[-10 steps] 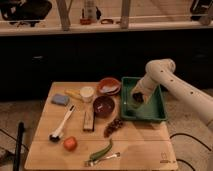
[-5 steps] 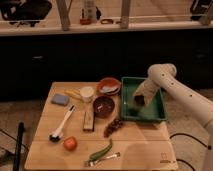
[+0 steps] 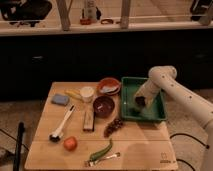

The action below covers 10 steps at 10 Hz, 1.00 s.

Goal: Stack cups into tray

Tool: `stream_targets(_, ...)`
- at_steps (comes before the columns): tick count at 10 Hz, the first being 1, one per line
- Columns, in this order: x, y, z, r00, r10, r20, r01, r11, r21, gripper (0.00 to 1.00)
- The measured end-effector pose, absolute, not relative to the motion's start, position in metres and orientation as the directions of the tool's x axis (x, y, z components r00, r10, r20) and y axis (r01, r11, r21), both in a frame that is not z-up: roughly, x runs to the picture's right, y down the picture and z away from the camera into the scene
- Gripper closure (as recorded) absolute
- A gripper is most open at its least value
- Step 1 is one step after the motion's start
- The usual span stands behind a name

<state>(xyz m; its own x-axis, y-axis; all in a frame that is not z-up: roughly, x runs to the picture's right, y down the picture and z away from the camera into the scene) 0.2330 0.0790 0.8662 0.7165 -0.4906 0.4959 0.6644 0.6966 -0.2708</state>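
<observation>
The green tray [image 3: 161,113] sits at the right of the wooden table. My gripper [image 3: 139,103] reaches down from the white arm into the tray's middle. It is shut on a small dark shape that looks like the dark olive-green cup [image 3: 140,102], held low over the tray floor. The cream-white cup [image 3: 87,93] stands upright on the table, left of the orange bowl and well left of the tray.
An orange bowl [image 3: 108,86] and a dark red-brown bowl [image 3: 103,105] sit just left of the tray. Grapes [image 3: 114,126], a wooden block [image 3: 89,120], a brush [image 3: 62,125], a tomato [image 3: 70,143], a green pepper [image 3: 102,150], a banana [image 3: 74,94] and a blue sponge [image 3: 60,99] lie on the table.
My gripper has moved slightly right and down, deeper into the tray, with the dark cup. Nothing else on the table has moved.
</observation>
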Motion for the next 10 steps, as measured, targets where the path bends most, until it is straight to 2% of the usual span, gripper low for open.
stream_targets(1,0.234,0.078,0.867,0.718,-0.488,0.495,0.663,0.697,-0.274,0.36)
stream_targets(3,0.234,0.076,0.867,0.720,-0.486,0.496,0.662,0.696,-0.277,0.21)
stream_targets(10,0.236,0.068,0.866,0.717,-0.485,0.501,0.665,0.691,-0.283,0.20)
